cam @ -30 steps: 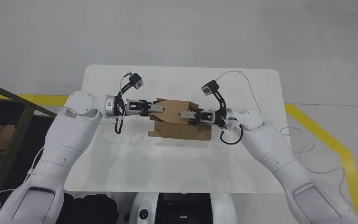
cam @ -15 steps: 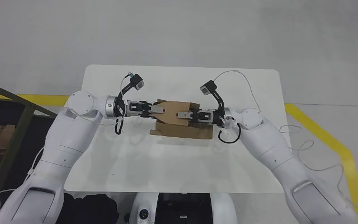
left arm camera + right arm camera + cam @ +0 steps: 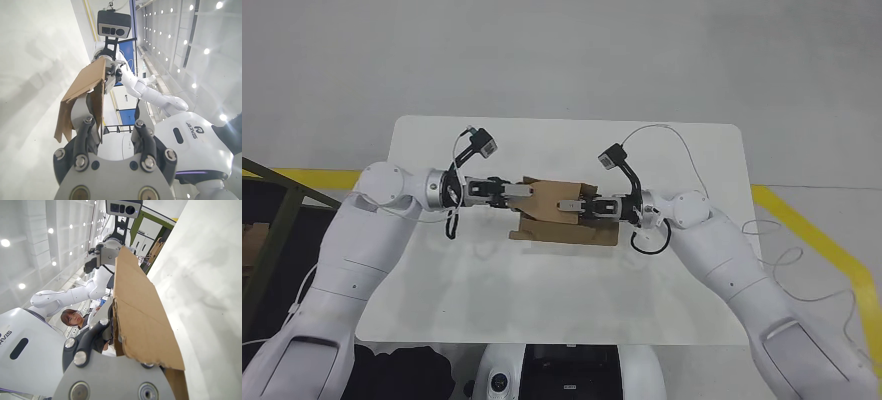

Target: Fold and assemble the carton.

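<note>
Brown, ragged-edged carton (image 3: 560,215), partly opened, between left gripper (image 3: 525,193), spread astride one wall, and right gripper (image 3: 570,207), grip untellable.

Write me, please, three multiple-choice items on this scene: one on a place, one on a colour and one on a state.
1. Where is the carton?
A. On the floor
B. Near the middle of the table, between the left gripper and the right gripper
C. At a corner of the table

2. What colour is the carton?
A. White
B. Blue
C. Brown

3. In what state is the carton's end that faces the left wrist camera?
A. Open, its inside showing
B. Taped shut
C. Crushed flat

Answers:
1. B: the top view shows it mid-table with a gripper at either end.
2. C: its cardboard is brown in every view.
3. A: the left wrist view looks straight into its hollow inside.
</note>
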Tool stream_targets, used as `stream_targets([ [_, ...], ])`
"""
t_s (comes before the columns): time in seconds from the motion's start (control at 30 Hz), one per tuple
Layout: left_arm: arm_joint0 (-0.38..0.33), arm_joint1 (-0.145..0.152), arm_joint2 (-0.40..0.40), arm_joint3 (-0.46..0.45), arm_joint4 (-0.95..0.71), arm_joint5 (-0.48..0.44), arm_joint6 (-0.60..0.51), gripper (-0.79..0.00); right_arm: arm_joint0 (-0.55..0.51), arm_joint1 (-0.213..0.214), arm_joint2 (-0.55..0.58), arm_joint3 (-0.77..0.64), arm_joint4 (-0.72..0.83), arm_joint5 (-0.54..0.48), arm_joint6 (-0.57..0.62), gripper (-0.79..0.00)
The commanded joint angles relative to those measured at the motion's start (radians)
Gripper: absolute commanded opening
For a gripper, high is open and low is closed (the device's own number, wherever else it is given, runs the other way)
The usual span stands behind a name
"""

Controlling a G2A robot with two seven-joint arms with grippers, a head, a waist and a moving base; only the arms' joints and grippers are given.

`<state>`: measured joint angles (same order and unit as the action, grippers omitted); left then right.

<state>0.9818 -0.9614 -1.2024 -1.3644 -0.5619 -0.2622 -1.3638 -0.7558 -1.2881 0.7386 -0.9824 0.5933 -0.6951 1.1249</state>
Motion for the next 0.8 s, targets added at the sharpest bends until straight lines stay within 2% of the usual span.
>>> stream_targets([
  [0.0, 0.002, 0.0, -0.003, -0.003, -0.017, 0.001, -0.008, 0.0, 0.001, -0.003, 0.0, 0.005, -0.001, 0.0, 0.0, -0.785],
  [0.5, -0.008, -0.004, -0.009, -0.04, -0.144, 0.034, -0.094, 0.0, 0.009, -0.026, -0.003, 0.041, -0.032, 0.033, -0.029, -0.785],
  [0.77, -0.035, -0.01, 0.016, -0.045, -0.131, 0.045, -0.103, 0.0, 0.006, -0.037, -0.006, 0.038, -0.049, 0.044, -0.038, -0.785],
])
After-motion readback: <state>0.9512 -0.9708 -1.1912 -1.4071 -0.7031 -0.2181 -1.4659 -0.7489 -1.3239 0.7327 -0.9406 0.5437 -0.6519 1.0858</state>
